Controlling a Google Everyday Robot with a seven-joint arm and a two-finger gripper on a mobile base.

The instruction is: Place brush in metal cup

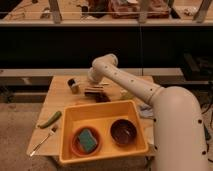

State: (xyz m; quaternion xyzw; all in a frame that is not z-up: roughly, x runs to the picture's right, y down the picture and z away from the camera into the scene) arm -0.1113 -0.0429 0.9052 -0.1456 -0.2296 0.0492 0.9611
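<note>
**Brush at the gripper, cup close by**

In the camera view we look onto a wooden table (pixel 65 102) set before dark shelving, with a yellow bin (pixel 100 111) at its near edge. Just behind the bin's far rim, the gripper (pixel 95 93) hangs low over the tabletop at the end of the white arm (pixel 135 87). We cannot tell whether it is apart, together or clamped on anything.

A pale streak with a dark end there reads to us as the brush (pixel 99 86), slim, long-handled and roughly level. The metal cup (pixel 74 87) stands upright beyond the bin's far-left corner as we see it, near the gripper. It is dull grey with a dark mouth.

We judge the cup narrow and easily upset. A level brush could catch its rim and tip it, and a long handle set inside could lean and topple it. A loose hold could drop the brush onto the table or into the bin.
</note>
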